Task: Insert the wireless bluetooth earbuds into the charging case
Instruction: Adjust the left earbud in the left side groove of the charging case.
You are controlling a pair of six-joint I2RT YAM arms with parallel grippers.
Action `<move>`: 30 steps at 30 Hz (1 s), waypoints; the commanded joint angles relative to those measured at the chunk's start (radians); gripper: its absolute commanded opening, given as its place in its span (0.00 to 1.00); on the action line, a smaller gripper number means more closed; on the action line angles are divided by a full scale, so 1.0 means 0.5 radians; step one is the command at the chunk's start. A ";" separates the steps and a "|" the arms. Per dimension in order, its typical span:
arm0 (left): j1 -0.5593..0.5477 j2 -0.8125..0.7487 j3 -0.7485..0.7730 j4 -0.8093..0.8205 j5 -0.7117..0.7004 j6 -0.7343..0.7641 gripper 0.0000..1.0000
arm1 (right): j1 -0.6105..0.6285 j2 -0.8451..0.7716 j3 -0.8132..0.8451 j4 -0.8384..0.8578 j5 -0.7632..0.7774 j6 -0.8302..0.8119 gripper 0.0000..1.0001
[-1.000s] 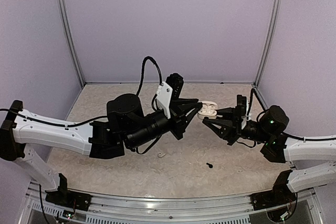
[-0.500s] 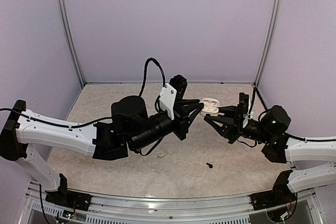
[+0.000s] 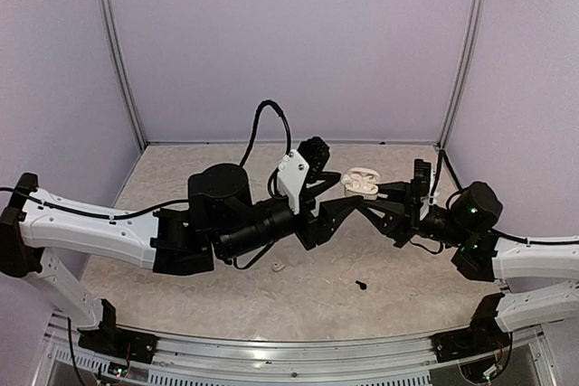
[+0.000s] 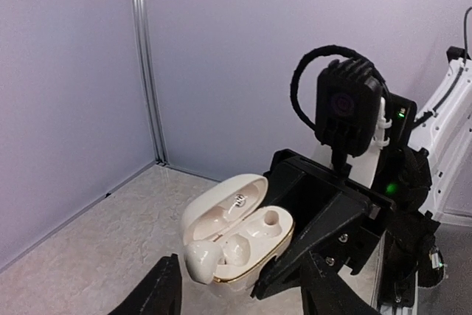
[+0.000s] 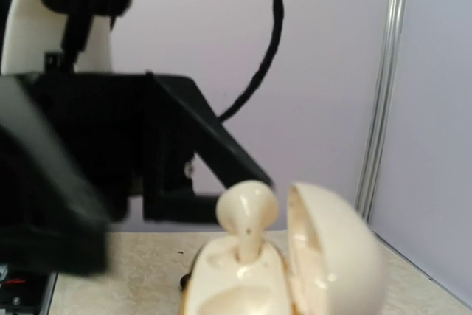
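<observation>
The white charging case [image 3: 360,182] hangs above the table with its lid open, and my right gripper [image 3: 368,196] is shut on its base. In the left wrist view the case [image 4: 254,237] shows a white earbud [image 4: 200,260] sticking out of one socket at its near end. The right wrist view has that earbud [image 5: 247,215] standing stem-down in the case [image 5: 236,285], beside the lid [image 5: 332,248]. My left gripper [image 3: 342,196] is open just left of the case, and its fingertips [image 4: 158,293] are spread with nothing between them. A second white earbud [image 3: 278,267] and a black earbud [image 3: 361,285] lie on the table.
Purple walls with metal corner posts [image 3: 122,61] close the table in on three sides. A black cable [image 3: 262,124] loops over the left wrist. Both arms meet nose to nose at mid-table.
My left gripper has opened and let go of the white earbud, which now stands in the case. The case has risen slightly. The right gripper has kept its hold.
</observation>
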 commanded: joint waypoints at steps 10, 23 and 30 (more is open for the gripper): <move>0.294 -0.682 -0.196 -0.689 0.845 0.357 0.64 | 0.014 -0.113 0.102 -0.279 -0.423 0.024 0.00; 0.327 -0.593 -0.036 -0.956 0.942 0.557 0.63 | 0.033 -0.045 0.238 -0.373 -0.785 0.179 0.00; 0.316 -0.498 0.020 -0.908 1.042 0.549 0.61 | 0.061 -0.019 0.255 -0.406 -0.800 0.156 0.00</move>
